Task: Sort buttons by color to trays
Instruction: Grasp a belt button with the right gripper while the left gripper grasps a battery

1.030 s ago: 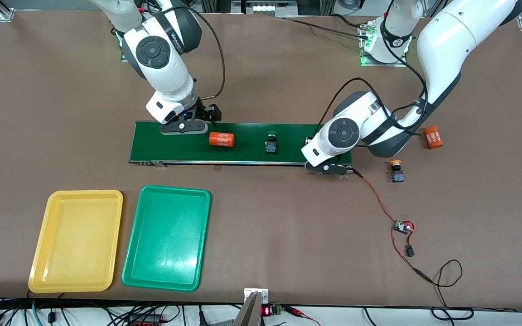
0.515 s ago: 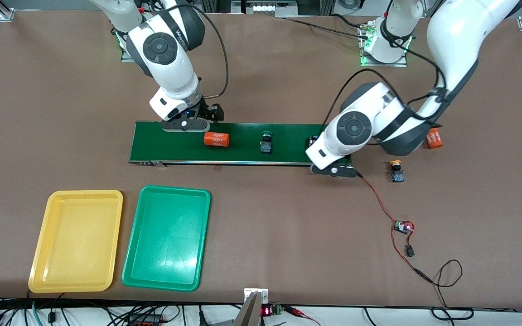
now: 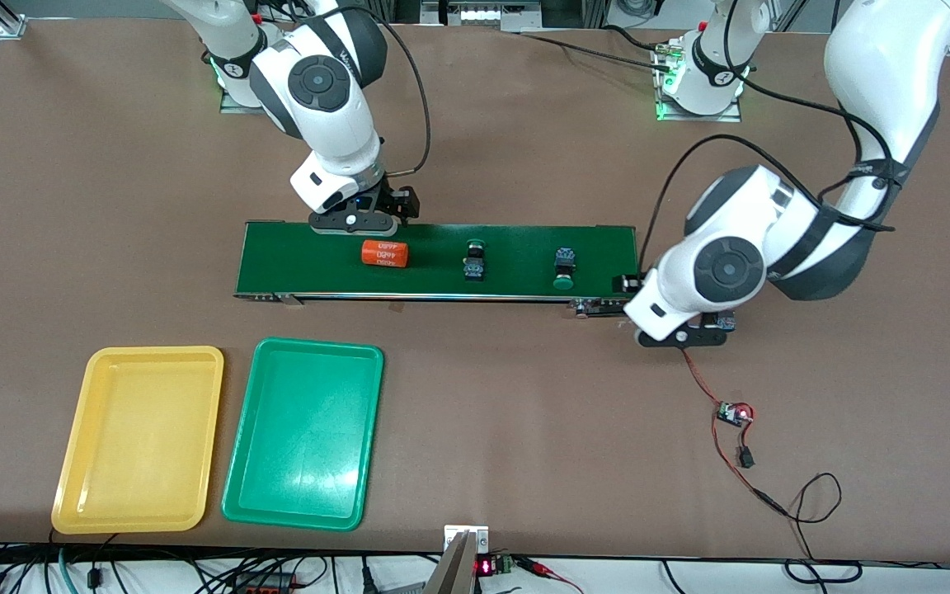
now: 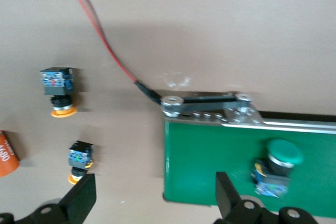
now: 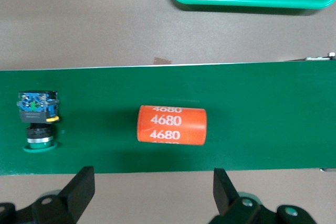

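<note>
Two green-capped buttons lie on the dark-green conveyor belt (image 3: 293, 260), one (image 3: 473, 258) mid-belt and one (image 3: 564, 268) closer to the left arm's end. Two yellow-capped buttons (image 4: 58, 88) (image 4: 80, 160) lie on the table off that belt end; in the front view the left arm hides them. My left gripper (image 3: 681, 337) is open and empty over the table by that belt end, its jaws (image 4: 153, 200) wide apart. My right gripper (image 3: 357, 221) is open and empty over the belt's farther edge beside an orange cylinder (image 3: 384, 253). The yellow tray (image 3: 138, 437) and the green tray (image 3: 303, 431) both hold nothing.
The orange cylinder (image 5: 171, 124) lies on the belt between the mid-belt green button (image 5: 35, 116) and the right arm's end. A second orange cylinder (image 4: 6, 153) lies on the table near the yellow buttons. A red wire (image 3: 702, 384) runs from the belt's end bracket (image 4: 210, 108) to a small board (image 3: 735, 412).
My left arm moved off the belt's end to over the table, uncovering a green button on the belt. My right gripper shifted along the belt. The cylinder and mid-belt button travelled toward the right arm's end.
</note>
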